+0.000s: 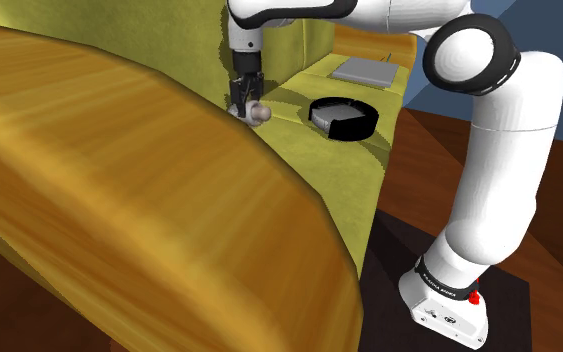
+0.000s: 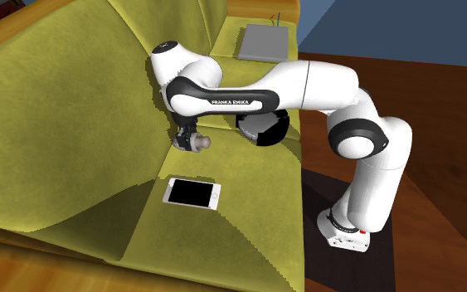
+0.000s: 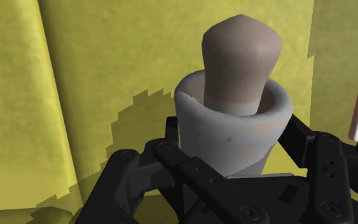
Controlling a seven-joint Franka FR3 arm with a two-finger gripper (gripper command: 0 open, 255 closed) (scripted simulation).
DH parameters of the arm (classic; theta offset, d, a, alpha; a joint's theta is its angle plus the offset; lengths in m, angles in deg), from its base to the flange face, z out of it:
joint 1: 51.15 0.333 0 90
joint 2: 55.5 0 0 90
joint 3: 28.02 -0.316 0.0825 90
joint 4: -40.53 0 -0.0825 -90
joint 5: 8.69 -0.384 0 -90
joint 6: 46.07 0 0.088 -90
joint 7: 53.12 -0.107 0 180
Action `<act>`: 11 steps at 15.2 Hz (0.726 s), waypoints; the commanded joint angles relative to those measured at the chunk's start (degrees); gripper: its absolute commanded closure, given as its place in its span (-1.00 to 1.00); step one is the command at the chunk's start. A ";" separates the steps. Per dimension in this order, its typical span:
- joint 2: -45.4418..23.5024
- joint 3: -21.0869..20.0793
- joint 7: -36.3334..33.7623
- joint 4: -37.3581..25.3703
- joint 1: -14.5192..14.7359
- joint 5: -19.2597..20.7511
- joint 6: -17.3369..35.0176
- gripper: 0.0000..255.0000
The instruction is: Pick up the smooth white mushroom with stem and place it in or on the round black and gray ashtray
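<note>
A yellow-green sofa [image 1: 354, 190] takes up most of the scene. In the shoulder view its broad wood-coloured armrest [image 1: 119, 190] crosses the foreground and hides the near part of the seat. The white arm [image 2: 306, 83] reaches over the seat, and in the second exterior view its forearm covers the upper part of the ashtray [image 2: 263, 128]. A flat grey slab [image 2: 263, 41] lies at the far end of the seat; what it is cannot be made out. A phone [image 2: 192, 193] with a dark screen lies flat on the seat, well apart from the ashtray. The round black ashtray with a grey inside sits on the seat between the slab and the gripper [image 1: 245, 100].

The mushroom [image 3: 234, 121] is not in the ashtray. The black fingers [image 3: 171, 168] are wide apart on either side of its pale cap, and its tan stem points away from the hand. The gripper holds it low beside the sofa's backrest, near the ashtray. Whether the mushroom is clear of the cushion is hard to tell.
</note>
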 commanded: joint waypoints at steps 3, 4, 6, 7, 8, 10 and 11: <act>-0.62 -0.07 -0.27 -3.95 0.35 0.19 -3.30 1.00; -0.85 -0.08 -0.33 -5.05 0.45 0.25 -4.18 1.00; -1.37 -0.10 -0.46 -7.38 0.68 0.40 -6.00 1.00; -1.67 -0.12 -0.52 -8.61 0.81 0.49 -6.94 1.00; -2.00 -0.13 -0.59 -9.89 0.95 0.59 -7.89 1.00; -2.76 -0.15 -0.74 -12.61 1.27 0.81 -9.86 1.00; -3.19 -0.16 -0.82 -14.07 1.45 0.94 -10.89 1.00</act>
